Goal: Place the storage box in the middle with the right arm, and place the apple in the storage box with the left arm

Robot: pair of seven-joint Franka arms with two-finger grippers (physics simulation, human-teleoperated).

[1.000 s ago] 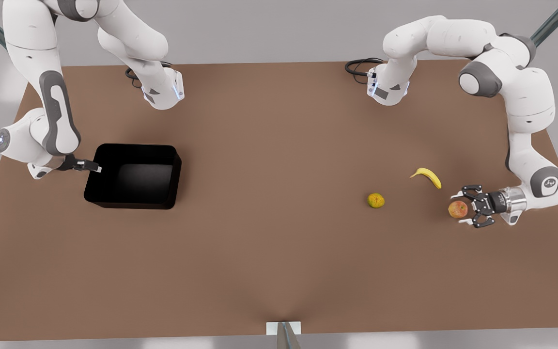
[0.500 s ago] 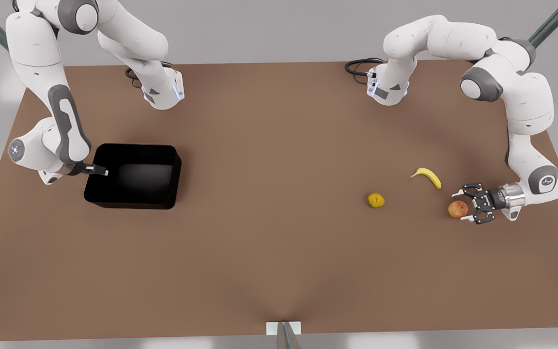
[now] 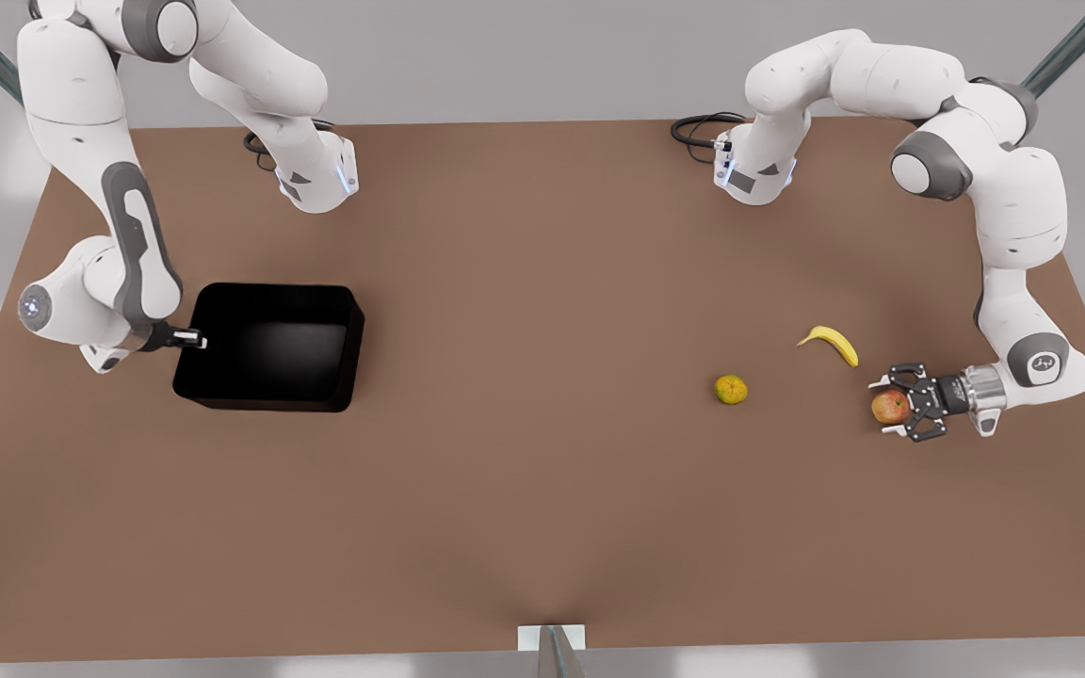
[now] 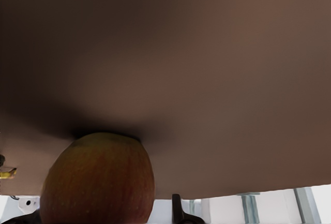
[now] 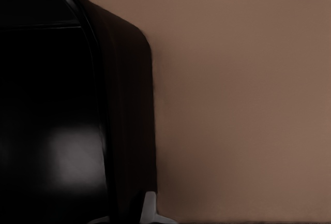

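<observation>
In the left wrist view the apple [image 4: 98, 180] is cut off by the picture's lower edge, so its underside and where the left gripper [image 3: 889, 409] meets it are hidden; whether the jaws press on its skin cannot be told, though in the front view they stand on either side of it. In the right wrist view the storage box [image 5: 62, 110] runs off three edges, its interior too dark to read. In the front view the right gripper [image 3: 194, 339] sits at the box's wall nearest the counter's left edge; its jaws are too small to judge.
</observation>
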